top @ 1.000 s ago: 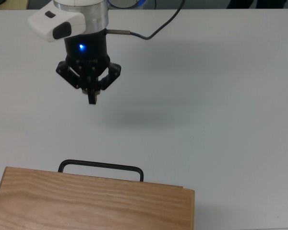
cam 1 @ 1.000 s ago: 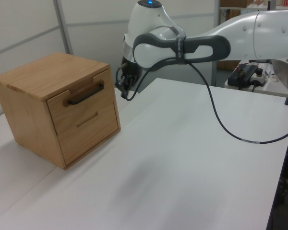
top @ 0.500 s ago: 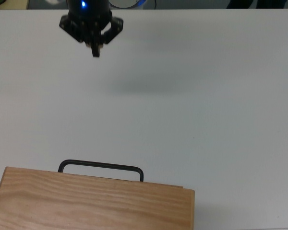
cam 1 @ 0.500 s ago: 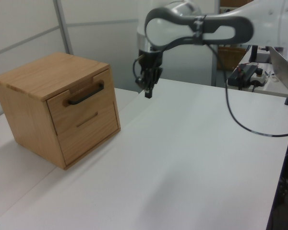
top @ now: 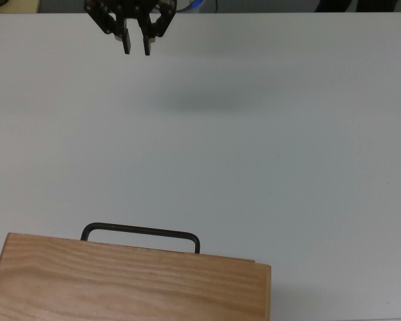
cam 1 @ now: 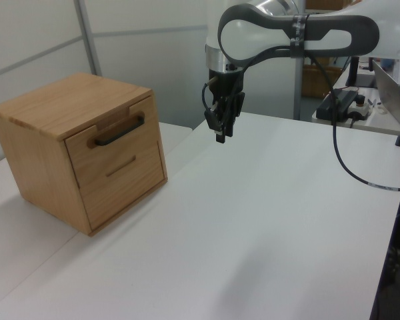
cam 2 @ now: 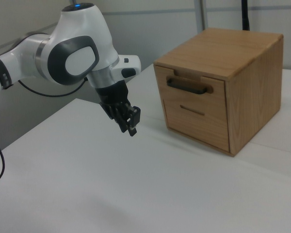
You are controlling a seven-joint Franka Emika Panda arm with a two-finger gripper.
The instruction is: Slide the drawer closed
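Fingers (top: pixel 127 41) slightly parted, gripping nothing, hanging well apart from drawer (cam 1: pixel 118 142) seated flush in cabinet (cam 1: pixel 60 107) top slot; probably light, stiff wood on smooth runners, best pushed at front panel beside handle (cam 1: pixel 120 131)

One cabinet (cam 1: pixel 60 143), two drawers (cam 1: pixel 117 137), one handle (cam 1: pixel 120 131).

White table (cam 1: pixel 267 220), matte, plain surface. One wooden cabinet (cam 1: pixel 50 127) stands directly on it, near the left view's left edge; at the bottom left in the top view, at the right in the right view. A faint soft shadow falls on the tabletop.
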